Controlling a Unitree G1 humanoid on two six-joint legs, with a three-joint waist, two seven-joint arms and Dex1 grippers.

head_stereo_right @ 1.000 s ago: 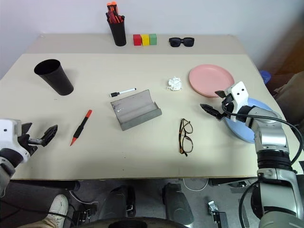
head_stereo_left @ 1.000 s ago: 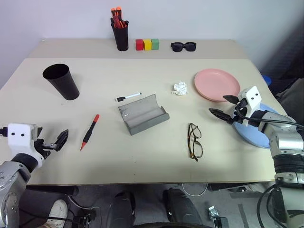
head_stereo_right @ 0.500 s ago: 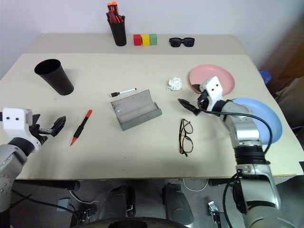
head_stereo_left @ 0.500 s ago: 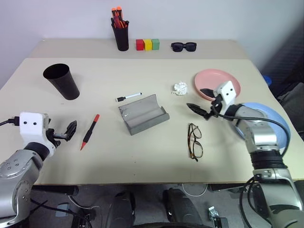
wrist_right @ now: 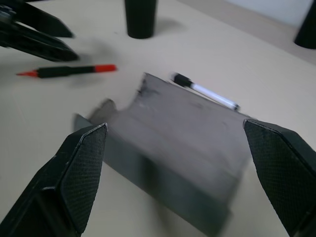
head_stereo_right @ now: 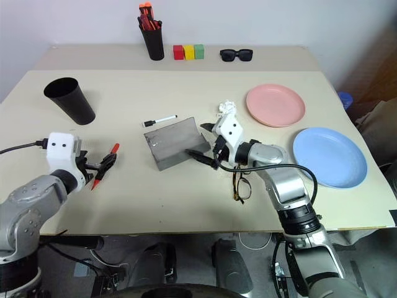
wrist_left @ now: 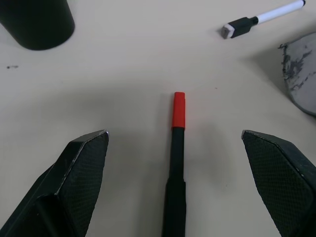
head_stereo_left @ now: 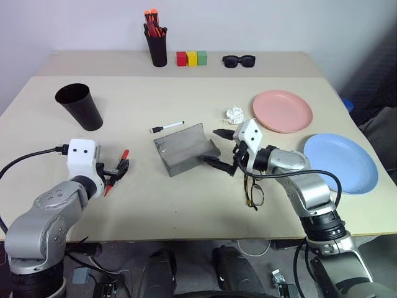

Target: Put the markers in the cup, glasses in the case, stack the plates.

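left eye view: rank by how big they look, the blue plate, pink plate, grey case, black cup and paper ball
1. blue plate, clearly ahead of the next, and it lies nearer the camera
2. pink plate
3. grey case
4. black cup
5. paper ball

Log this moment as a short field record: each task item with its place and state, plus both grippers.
red-capped marker: flat on the table, between the open left gripper fingers, not gripped
white marker: flat on the table, behind the case
cup: upright, far left
case: lid open, mid-table
glasses: on the table, outside the case, partly under the right arm
right gripper: open, at the case's right end
pink plate: on the table
blue plate: beside the pink plate, not stacked
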